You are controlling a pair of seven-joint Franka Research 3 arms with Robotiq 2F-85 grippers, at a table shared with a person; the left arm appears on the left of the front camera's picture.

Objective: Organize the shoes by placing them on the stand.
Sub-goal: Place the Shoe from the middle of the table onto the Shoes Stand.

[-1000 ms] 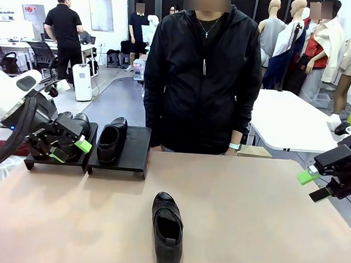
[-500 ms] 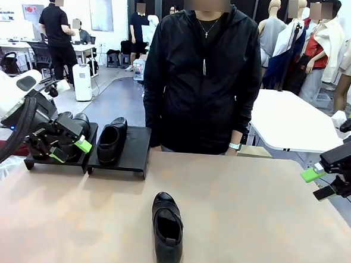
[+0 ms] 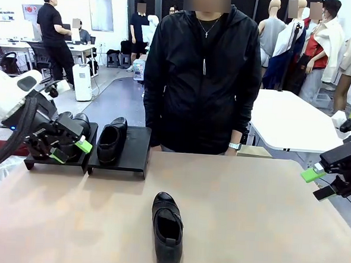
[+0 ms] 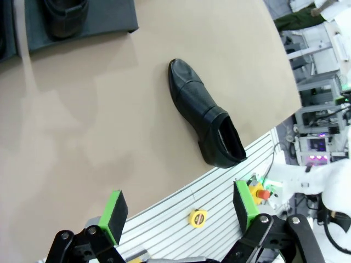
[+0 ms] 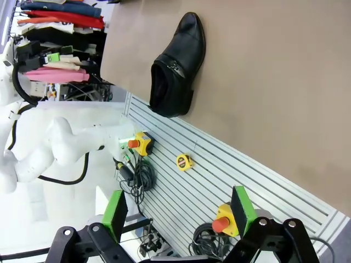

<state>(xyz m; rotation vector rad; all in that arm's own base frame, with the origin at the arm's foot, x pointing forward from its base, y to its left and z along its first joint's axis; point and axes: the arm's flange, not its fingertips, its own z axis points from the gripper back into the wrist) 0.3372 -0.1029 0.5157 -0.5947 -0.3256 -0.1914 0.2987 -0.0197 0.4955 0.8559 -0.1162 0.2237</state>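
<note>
Shoes: one [image 3: 167, 231] on table, others [image 3: 110, 140] on stand [image 3: 136, 147].

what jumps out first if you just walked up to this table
A lone black shoe lies in the middle of the tan table, toe toward the person in black at the far side. Far left, the stand carries shoes, with the open left gripper in front; the open right gripper hangs at the right edge.
</note>
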